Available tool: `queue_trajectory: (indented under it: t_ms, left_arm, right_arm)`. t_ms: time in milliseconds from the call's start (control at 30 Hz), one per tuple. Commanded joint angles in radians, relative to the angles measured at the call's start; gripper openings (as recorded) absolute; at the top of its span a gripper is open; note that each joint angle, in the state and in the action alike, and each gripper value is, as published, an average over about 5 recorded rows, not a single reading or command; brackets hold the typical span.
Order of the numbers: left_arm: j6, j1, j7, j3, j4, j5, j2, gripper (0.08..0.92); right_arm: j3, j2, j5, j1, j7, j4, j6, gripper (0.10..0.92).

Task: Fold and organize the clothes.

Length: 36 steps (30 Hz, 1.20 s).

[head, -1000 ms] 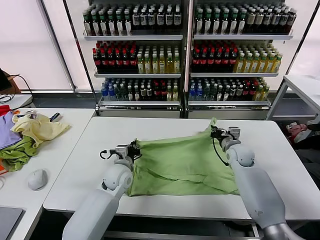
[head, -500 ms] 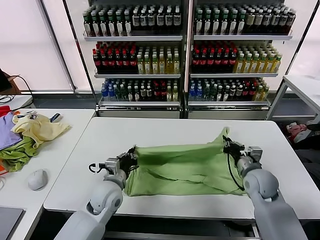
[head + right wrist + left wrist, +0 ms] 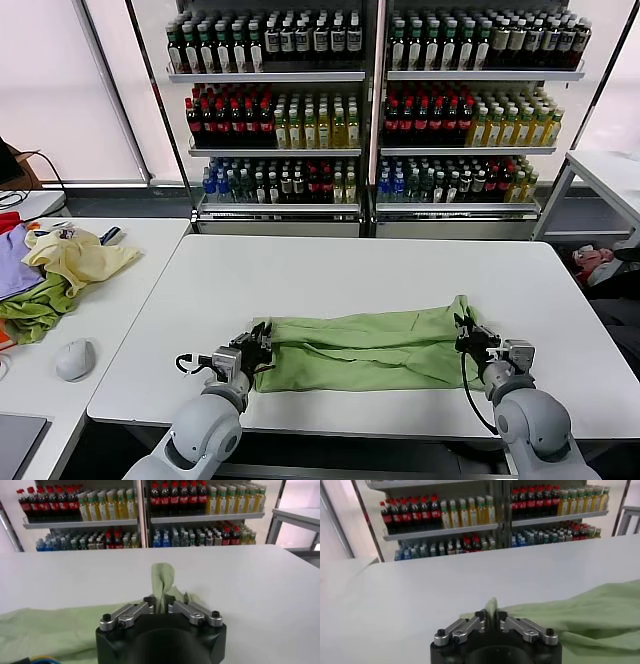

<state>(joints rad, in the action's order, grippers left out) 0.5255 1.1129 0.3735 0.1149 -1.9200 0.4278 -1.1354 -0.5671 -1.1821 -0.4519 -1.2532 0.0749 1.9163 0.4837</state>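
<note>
The light sage-green shirt (image 3: 365, 345) lies folded into a long band near the front edge of the white table (image 3: 360, 270). No print or tag shows. My left gripper (image 3: 262, 340) is opening on the shirt's left end, low over the table; the cloth sticks up between its jaws in the left wrist view (image 3: 491, 611). My right gripper (image 3: 466, 333) is opening on the shirt's right end, where a tuft of fabric (image 3: 162, 582) stands up between its jaws. The shirt (image 3: 580, 612) stretches away sideways from the left gripper.
A side table at the left holds a pale yellow garment (image 3: 75, 255), darker green (image 3: 35, 305) and purple (image 3: 12, 265) clothes, and a computer mouse (image 3: 75, 358). Shelves of bottles (image 3: 370, 100) stand behind the table. Another white table (image 3: 610, 170) is at the far right.
Both grippers have pulled the shirt's far edge toward the table's front edge and lowered it, folding the shirt over itself into a narrow band.
</note>
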Motion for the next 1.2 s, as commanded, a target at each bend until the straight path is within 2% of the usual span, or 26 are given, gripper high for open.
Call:
queue_trajectory:
  t_ms: [33,300,467,533,600,800,933,1067,1200]
  left_arm:
    - [-0.014,0.127,0.107,0.018,-0.089,-0.158,-0.132,0.369]
    - [0.012,0.072,0.188,0.007,0.067,-0.239,-0.272,0.594]
    - [0.041,0.064,0.202,0.006,0.13,-0.249,-0.298,0.737]
    - [0.052,0.065,0.205,0.007,0.145,-0.243,-0.3,0.747]
    - [0.056,0.067,0.206,0.006,0.148,-0.234,-0.3,0.715]
    - [0.057,0.068,0.2,0.01,0.138,-0.192,-0.289,0.545]
    - [0.057,0.065,0.189,0.024,0.126,-0.146,-0.257,0.424]
    - [0.056,0.056,0.177,0.067,0.111,-0.097,-0.193,0.311]
    - [0.048,0.044,0.152,0.159,0.1,-0.05,-0.076,0.199]
  right_arm:
    - [-0.018,-0.014,0.045,-0.105,-0.003,0.084,-0.028,0.426]
    - [-0.018,-0.027,0.059,-0.136,-0.004,0.105,-0.039,0.659]
    - [-0.021,-0.026,0.06,-0.148,-0.007,0.109,-0.045,0.79]
    - [-0.023,-0.025,0.059,-0.151,-0.008,0.11,-0.048,0.811]
    - [-0.024,-0.024,0.058,-0.151,-0.008,0.11,-0.049,0.82]
    - [-0.019,-0.026,0.056,-0.142,-0.009,0.113,-0.048,0.823]
    - [-0.017,-0.026,0.052,-0.134,-0.009,0.111,-0.047,0.823]
    - [-0.019,-0.024,0.046,-0.128,-0.009,0.108,-0.048,0.823]
    - [-0.021,-0.018,0.034,-0.12,-0.009,0.106,-0.049,0.823]
